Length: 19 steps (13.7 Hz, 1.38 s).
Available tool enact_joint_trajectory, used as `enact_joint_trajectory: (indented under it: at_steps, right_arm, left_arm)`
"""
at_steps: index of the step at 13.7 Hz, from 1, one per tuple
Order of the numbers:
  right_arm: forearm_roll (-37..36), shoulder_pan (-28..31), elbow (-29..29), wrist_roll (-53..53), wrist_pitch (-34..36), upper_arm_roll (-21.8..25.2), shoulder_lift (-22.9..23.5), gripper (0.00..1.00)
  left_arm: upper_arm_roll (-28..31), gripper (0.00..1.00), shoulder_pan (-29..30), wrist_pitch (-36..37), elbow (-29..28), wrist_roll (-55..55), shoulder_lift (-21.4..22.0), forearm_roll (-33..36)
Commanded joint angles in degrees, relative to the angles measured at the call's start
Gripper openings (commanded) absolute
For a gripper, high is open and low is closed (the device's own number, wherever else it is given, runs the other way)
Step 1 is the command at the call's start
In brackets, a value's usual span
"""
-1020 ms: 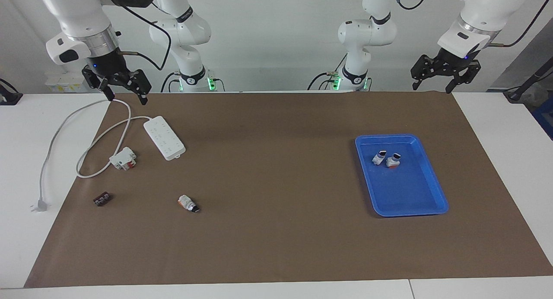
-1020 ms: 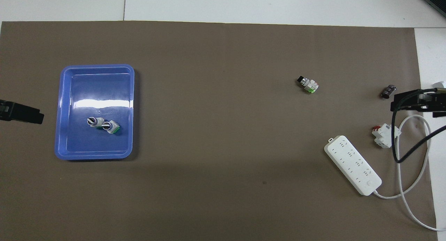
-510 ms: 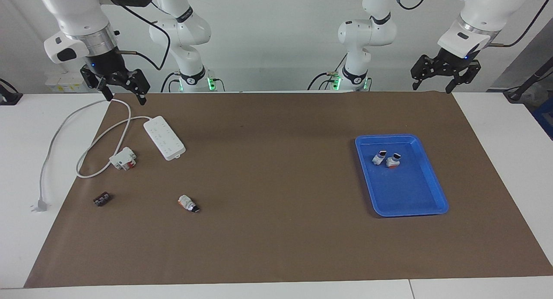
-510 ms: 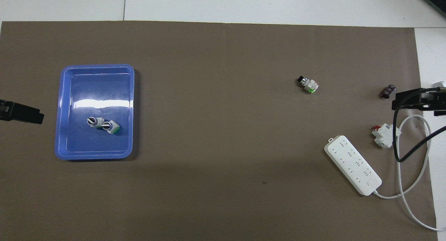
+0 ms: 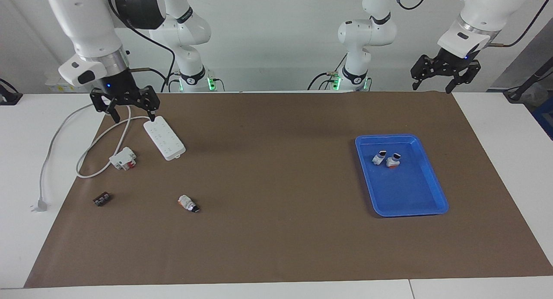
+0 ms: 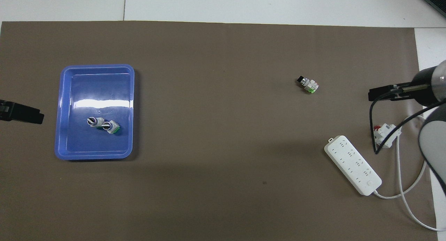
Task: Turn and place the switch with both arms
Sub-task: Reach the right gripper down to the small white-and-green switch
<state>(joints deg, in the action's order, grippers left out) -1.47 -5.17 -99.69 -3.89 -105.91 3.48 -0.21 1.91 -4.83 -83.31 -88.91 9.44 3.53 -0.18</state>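
The switch (image 5: 188, 203) lies on its side on the brown mat, white body, orange-red base, black tip; it also shows in the overhead view (image 6: 308, 84). My right gripper (image 5: 134, 116) is open and empty in the air over the mat, well apart from the switch; it also shows in the overhead view (image 6: 379, 94). My left gripper (image 5: 432, 88) is open and empty, waiting over the mat's edge by the blue tray (image 5: 410, 212). Two more switches (image 5: 386, 159) lie in that tray.
A white-and-red boxy block (image 5: 123, 158) sits by the looped white cord, beside the power strip. A small dark brown piece (image 5: 102, 199) lies toward the right arm's end, beside the switch. The cord's plug (image 5: 39, 205) rests off the mat.
My right gripper has come down and moved toward the table's middle, from over the mat's edge to farther in over the mat. The left arm and all objects stayed still.
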Motion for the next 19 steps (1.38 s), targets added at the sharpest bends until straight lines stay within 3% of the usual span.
enact_joint_trajectory:
  at_steps: [1,6,8,11,15,16,17,18,19]
  right_arm:
    - [2.25,-0.37,0.03,-8.55,-7.00,-0.06,6.25,1.00]
    - [2.70,-0.89,-0.32,-32.72,-21.42,-0.67,17.51,1.00]
    - [3.13,-1.16,-2.16,-35.39,-24.60,-1.11,19.54,1.00]
    - [12.18,-1.16,-5.68,-42.56,-30.03,-1.29,23.05,1.00]
    - [12.19,-0.37,-7.27,-50.60,-36.02,-1.29,26.31,0.99]
    - [12.19,-0.98,-7.09,-50.52,-37.77,-1.29,26.84,0.93]
    - [12.19,-1.07,-6.92,-50.69,-38.14,-1.29,27.19,0.74]
    - [12.19,-0.98,-6.48,-50.95,-37.27,-1.29,27.11,0.32]
    - [12.19,-0.81,-6.22,-50.87,-36.74,-1.29,27.11,0.00]
  left_arm:
    - [-0.24,1.00,0.34,0.26,-1.35,-0.56,1.39,0.10]
    - [-0.24,1.00,0.34,0.26,-1.35,-0.56,1.39,0.10]
    - [-0.24,1.00,0.34,0.26,-1.35,-0.56,1.39,0.10]
    - [-0.24,1.00,0.34,0.26,-1.35,-0.56,1.39,0.10]
    - [-0.24,1.00,0.34,0.26,-1.35,-0.56,1.39,0.10]
    - [-0.24,1.00,0.34,0.26,-1.35,-0.56,1.30,0.10]
    - [-0.24,1.00,0.34,0.26,-1.35,-0.56,1.39,0.10]
    - [-0.24,1.00,0.34,0.26,-1.35,-0.56,1.30,0.10]
    - [-0.24,1.00,0.34,0.26,-1.35,-0.56,1.39,0.10]
